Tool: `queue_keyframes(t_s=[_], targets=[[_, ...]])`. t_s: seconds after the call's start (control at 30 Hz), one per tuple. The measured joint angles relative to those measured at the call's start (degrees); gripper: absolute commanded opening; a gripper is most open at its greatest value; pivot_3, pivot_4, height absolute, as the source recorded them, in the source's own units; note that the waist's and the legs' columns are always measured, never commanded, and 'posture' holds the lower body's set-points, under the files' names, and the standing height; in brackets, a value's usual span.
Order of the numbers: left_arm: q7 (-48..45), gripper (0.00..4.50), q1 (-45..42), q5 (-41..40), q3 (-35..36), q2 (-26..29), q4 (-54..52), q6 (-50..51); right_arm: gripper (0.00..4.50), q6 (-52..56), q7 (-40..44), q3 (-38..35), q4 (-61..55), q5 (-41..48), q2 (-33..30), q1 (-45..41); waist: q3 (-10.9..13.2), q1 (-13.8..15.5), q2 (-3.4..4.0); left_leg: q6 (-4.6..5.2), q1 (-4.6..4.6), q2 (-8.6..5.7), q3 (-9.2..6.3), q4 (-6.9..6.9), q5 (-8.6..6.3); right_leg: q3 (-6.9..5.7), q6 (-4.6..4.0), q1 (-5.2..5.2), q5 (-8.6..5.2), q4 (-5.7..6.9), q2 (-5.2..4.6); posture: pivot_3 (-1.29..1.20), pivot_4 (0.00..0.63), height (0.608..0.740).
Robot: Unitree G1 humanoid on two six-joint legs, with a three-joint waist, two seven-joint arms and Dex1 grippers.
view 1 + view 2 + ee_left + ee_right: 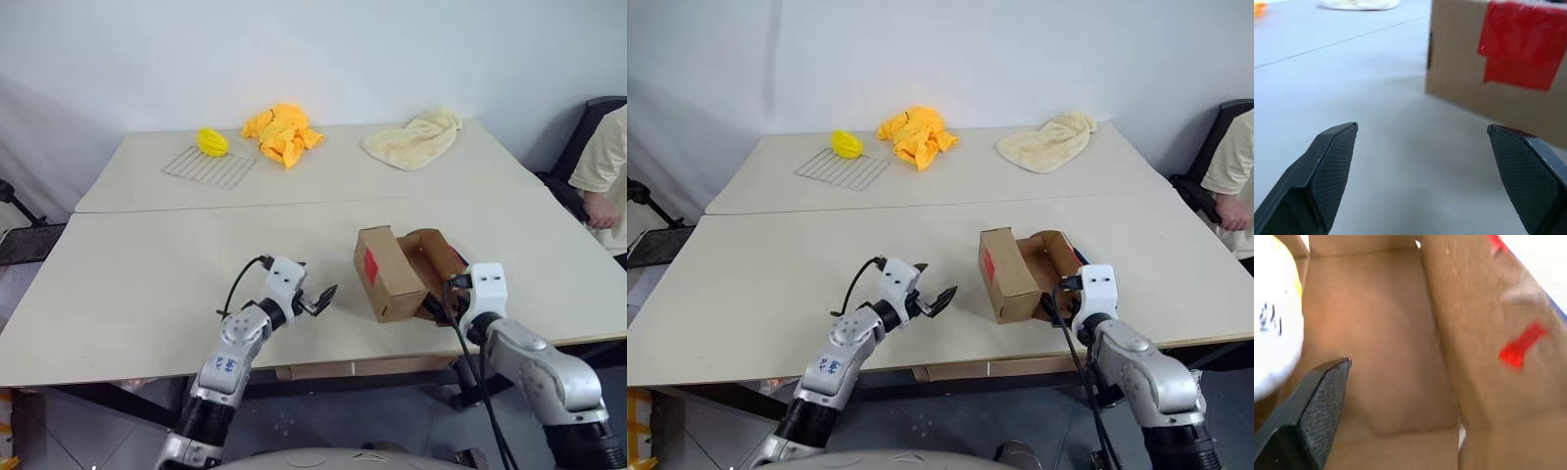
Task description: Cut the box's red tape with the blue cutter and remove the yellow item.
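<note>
Box [390,271] lies open between the spread left gripper [321,300] and the right gripper [443,294], also spread.

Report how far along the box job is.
Done: the box stands upright with its lid open; red tape remains on one face. In hand: nothing; left hand is open beside it, right hand open at its mouth. Left: no yellow item seen coming out yet.

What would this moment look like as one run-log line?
box: open, on table | red tape: on box side | left end effector: open, empty | right end effector: open, at box mouth
</note>
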Motion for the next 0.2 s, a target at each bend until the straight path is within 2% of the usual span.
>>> queue_keyframes(t_s=[0.2], targets=[[4.6, 4.50, 8.1, 0.7, 1.9, 0.7, -4.5, -2.9, 4.45, -9.2, 0.0, 0.7, -1.7, -8.2, 5.4, 5.7, -0.1, 0.1, 0.19, 0.05, 0.08, 0.01, 0.02, -0.11, -0.05, 0.03, -0.02, 0.00, -0.01, 0.00, 0.00, 0.00, 0.000, 0.740]])
